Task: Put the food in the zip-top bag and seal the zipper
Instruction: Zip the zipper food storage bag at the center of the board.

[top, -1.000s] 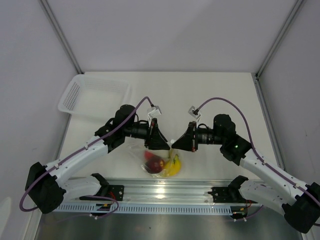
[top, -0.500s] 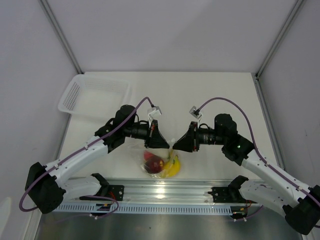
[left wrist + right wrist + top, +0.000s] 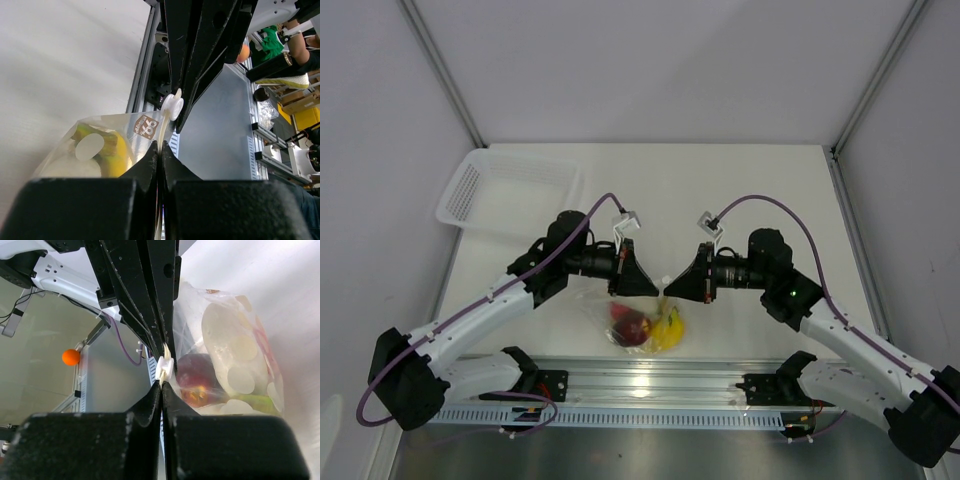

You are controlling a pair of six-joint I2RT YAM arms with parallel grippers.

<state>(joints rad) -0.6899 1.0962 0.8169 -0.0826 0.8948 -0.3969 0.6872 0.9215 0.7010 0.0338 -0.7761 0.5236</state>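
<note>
near table (image 3: 720, 190) edge, zipper (image 3: 164, 368) left-to-right

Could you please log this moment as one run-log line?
left gripper: shut on zipper | right gripper: shut on zipper | food: in zip-top bag

White table (image 3: 760, 190) holds a mesh basket (image 3: 510, 190) far-left, the zip-top bag (image 3: 620, 318) near front.
</note>
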